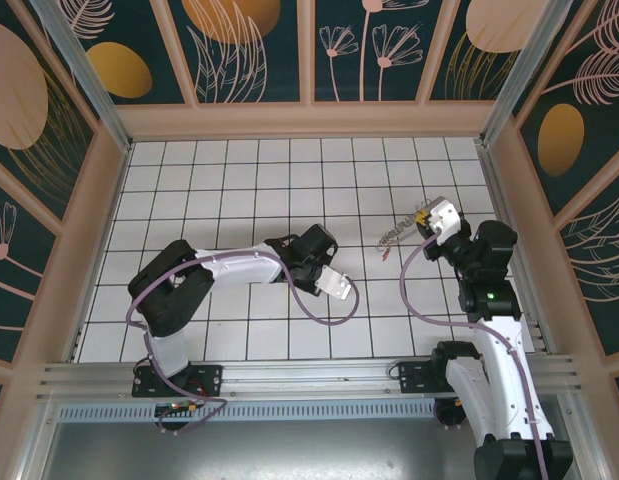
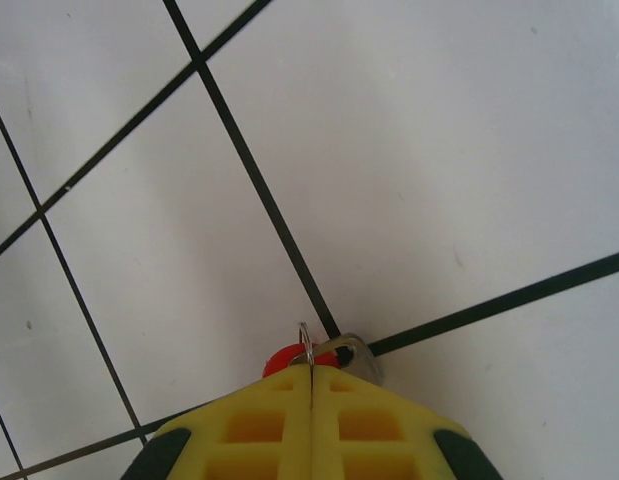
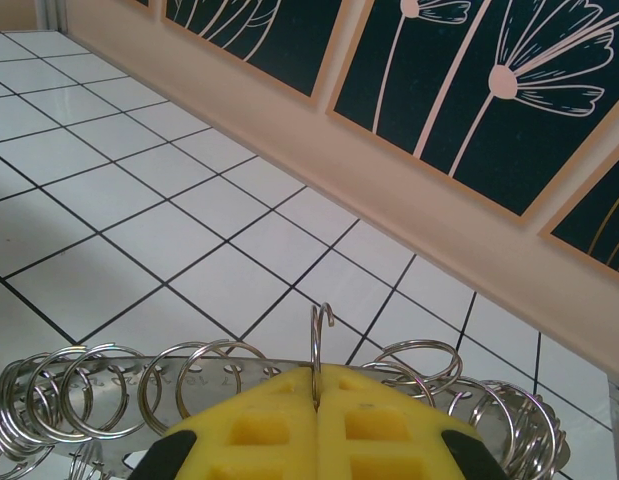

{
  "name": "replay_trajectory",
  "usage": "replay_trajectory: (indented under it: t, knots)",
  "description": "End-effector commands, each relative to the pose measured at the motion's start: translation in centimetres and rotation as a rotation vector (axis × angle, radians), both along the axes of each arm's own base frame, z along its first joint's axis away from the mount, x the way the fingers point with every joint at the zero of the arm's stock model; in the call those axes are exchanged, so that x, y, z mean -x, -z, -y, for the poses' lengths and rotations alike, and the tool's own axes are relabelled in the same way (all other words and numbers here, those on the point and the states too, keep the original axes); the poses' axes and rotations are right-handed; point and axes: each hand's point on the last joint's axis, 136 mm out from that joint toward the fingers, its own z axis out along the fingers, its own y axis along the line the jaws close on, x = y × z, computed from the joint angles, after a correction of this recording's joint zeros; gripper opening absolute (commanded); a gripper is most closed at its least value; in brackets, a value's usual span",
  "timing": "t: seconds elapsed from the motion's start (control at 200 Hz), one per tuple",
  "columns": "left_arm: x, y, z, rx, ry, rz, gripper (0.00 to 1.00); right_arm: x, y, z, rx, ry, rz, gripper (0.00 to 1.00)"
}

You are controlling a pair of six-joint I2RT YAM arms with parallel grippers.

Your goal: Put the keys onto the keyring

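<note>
Clamping: left tool [image 2: 311, 378] on key [image 2: 285, 359] | right tool [image 3: 316, 378] on keyring [image 3: 214, 377], long axis crosswise

— Where can a gripper pass?
— Over the far rows of the tiled floor [image 1: 269, 170], bare up to the back wall [image 1: 309, 120].
— What stands in the way?
— The left arm [image 1: 239, 268] lies across the middle, its purple cable [image 1: 311, 305] looping beside it. The right arm [image 1: 486, 265] stands near the right wall [image 1: 504, 200]; the keyring [image 1: 392, 237] juts leftward from the right gripper [image 1: 426, 216]. Between keyring and left gripper [image 1: 339, 287], bare tiles.
</note>
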Motion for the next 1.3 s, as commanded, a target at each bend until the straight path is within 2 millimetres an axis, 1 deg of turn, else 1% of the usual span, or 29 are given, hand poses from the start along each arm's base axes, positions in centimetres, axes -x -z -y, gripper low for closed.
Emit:
replay_trajectory:
  t: [0.0, 0.14, 0.265, 0.37, 0.686, 0.771, 0.871, 0.896, 1.061, 1.196, 1.296]
  knots:
    - [-0.2, -0.1, 0.8, 0.031, -0.009, -0.026, 0.06, 0.1, -0.8, 0.2, 0.004, 0.007, 0.048, 0.00]
    - [-0.3, 0.7, 1.3, 0.033, -0.015, -0.041, 0.12, 0.1, -0.9, 0.2, 0.004, 0.007, 0.048, 0.00]
    - [-0.5, 1.3, 1.7, 0.031, -0.015, -0.055, 0.11, 0.1, -0.8, 0.2, 0.005, 0.010, 0.048, 0.00]
    - [-0.6, 1.4, 2.1, 0.037, -0.014, -0.065, 0.08, 0.1, -0.9, 0.2, 0.006, 0.009, 0.048, 0.00]
    - [-1.0, 1.1, 2.5, 0.041, -0.019, -0.059, 0.08, 0.1, -0.9, 0.3, 0.007, 0.012, 0.048, 0.00]
    - [-1.3, 1.0, 2.7, 0.047, -0.028, -0.057, 0.12, 0.1, -0.9, 0.3, 0.007, 0.012, 0.049, 0.00]
    - [-1.3, 1.0, 3.0, 0.058, -0.036, -0.074, 0.26, 0.1, -0.9, 0.3, 0.008, 0.012, 0.048, 0.00]
    - [-1.3, 1.0, 3.1, 0.061, -0.037, -0.080, 0.27, 0.1, -0.9, 0.2, 0.009, 0.011, 0.048, 0.00]
    - [-1.1, 1.5, 3.2, 0.058, -0.035, -0.098, 0.29, 0.1, -1.0, 0.3, 0.010, 0.012, 0.049, 0.00]
    - [-0.8, 2.0, 2.7, 0.046, -0.025, -0.096, 0.29, 0.1, -1.0, 0.3, 0.012, 0.014, 0.050, 0.00]
    - [-0.7, 2.1, 2.3, 0.039, -0.022, -0.083, 0.34, 0.1, -1.0, 0.3, 0.012, 0.014, 0.049, 0.00]
